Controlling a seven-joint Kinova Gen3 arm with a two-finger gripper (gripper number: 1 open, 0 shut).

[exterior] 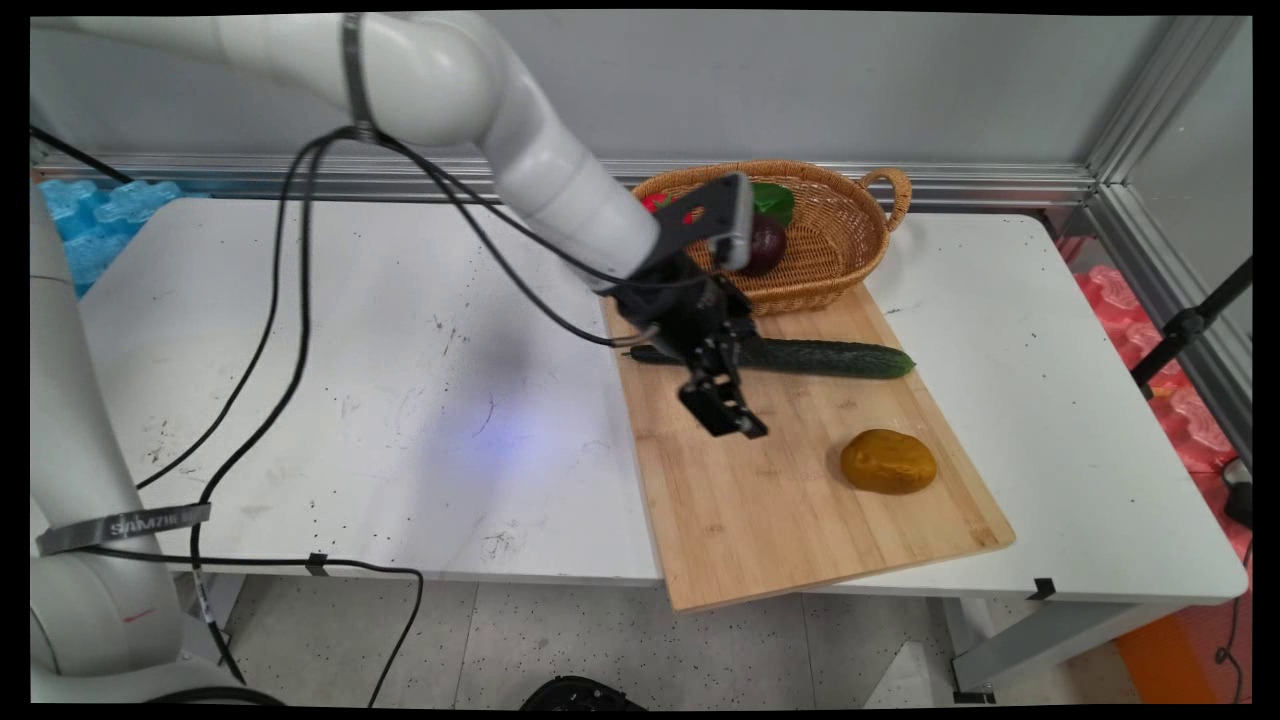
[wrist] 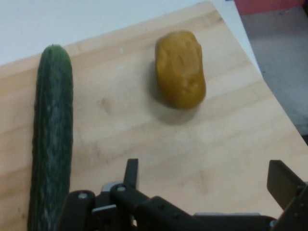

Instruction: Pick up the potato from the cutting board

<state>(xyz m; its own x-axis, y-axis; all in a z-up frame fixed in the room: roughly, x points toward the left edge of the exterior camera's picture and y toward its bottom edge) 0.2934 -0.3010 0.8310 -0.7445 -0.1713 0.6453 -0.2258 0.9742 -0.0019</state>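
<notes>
Cucumber (exterior: 830, 358) lies flat across the far part of the board (exterior: 790, 500), its long axis running left to right in the main view, with part of its middle hidden behind the pincer (exterior: 725, 408). The pincer hangs over the board just in front of the cucumber, nearer to it than to anything else, and holds nothing. Its two fingers stand apart: in the hand view one finger (wrist: 131, 174) rises at lower centre and the other (wrist: 285, 183) at the lower right, with bare board between them. In that view the cucumber (wrist: 52, 139) runs down the left side, just beside the left finger's linkage, and whether the two touch cannot be told.

A potato (exterior: 888, 461), yellowish brown and lumpy, rests on the board toward its right edge, well apart from the cucumber and from the pincer. In the hand view the potato (wrist: 180, 69) sits ahead of the open fingers, above the gap.

The board (wrist: 144, 125) is pale wood and lies on the white tabletop (exterior: 350, 400), its near corner hanging past the tabletop's front edge. A wicker basket (exterior: 840, 250) with a loop handle stands at the board's far end, touching or overlapping it. Inside are a dark, round purple thing (exterior: 768, 243), something green (exterior: 778, 200) and something red (exterior: 655, 202), all partly hidden by the arm's wrist. Black cables (exterior: 290, 330) hang from the arm over the tabletop's left half.
</notes>
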